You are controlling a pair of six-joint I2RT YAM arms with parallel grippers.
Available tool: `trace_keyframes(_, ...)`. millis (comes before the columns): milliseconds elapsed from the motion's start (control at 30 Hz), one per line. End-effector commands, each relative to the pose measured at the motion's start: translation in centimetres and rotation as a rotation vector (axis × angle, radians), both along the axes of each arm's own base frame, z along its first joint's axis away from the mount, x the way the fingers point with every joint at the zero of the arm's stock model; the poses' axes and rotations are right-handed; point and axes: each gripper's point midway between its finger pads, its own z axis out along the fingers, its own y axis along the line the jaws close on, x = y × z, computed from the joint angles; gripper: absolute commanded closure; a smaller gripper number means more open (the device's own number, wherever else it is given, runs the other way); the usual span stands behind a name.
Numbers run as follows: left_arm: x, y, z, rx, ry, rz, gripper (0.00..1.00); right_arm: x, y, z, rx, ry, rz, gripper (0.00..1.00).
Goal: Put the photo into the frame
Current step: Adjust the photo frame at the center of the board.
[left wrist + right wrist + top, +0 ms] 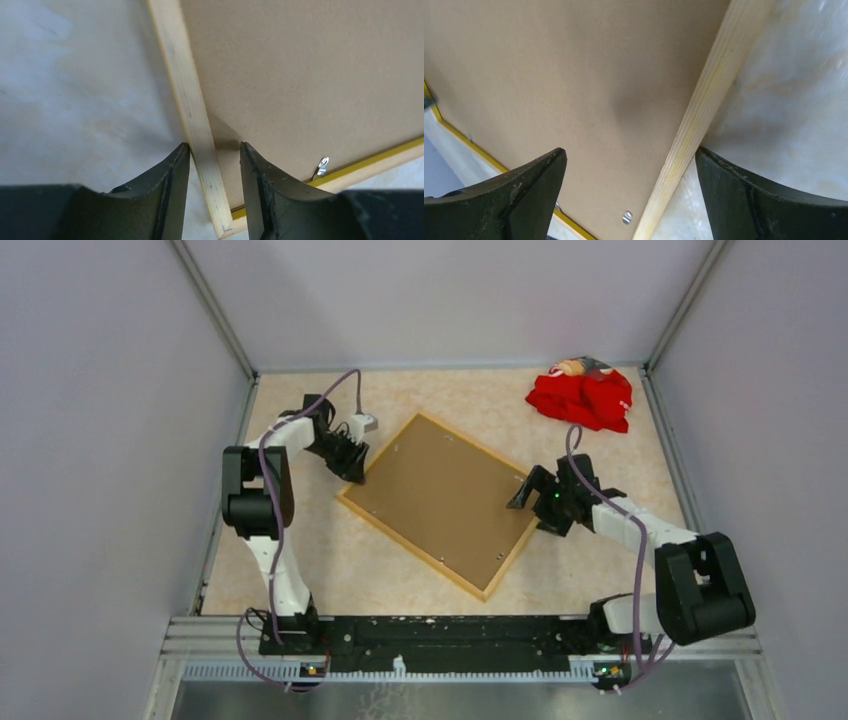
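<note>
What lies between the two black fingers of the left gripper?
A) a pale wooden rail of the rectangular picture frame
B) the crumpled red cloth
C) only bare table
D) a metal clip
A: in the left wrist view the left gripper straddles a pale wooden rail of the rectangular picture frame.

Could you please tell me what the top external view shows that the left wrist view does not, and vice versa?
Only the top external view shows the whole frame lying back up, the red cloth in the far right corner, and the right gripper wide open at the frame's right end. Only the left wrist view shows a gap beside one finger. Both show the brown backing board and the left gripper straddling the frame's edge.
</note>
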Motion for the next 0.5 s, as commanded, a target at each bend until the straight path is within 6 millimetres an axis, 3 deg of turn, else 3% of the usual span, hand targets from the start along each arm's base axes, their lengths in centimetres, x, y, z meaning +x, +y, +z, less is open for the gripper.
trace_keyframes(0,-6.2,-2.0,0.5,-0.025,0.056,-0.160,0.52,6.8,1.4,4.5,0.054,-0.186,0.046,0.01)
trace_keyframes(267,-14.3,-3.8,2.5,-0.128,0.150,-0.342,0.50,11.5,0.8,3.3,-0.013,-0.149,0.067,0.01)
trace_keyframes(367,-15.6,-4.0,3.1,-0.160,0.180,-0.370,0.48,12.3,-0.2,3.4,-0.075,-0.139,0.049,0.01)
trace_keyframes(467,-15.5,-4.1,3.8,-0.191,0.183,-0.366,0.46,12.8,-1.8,4.7,-0.169,-0.150,0.007,0.01)
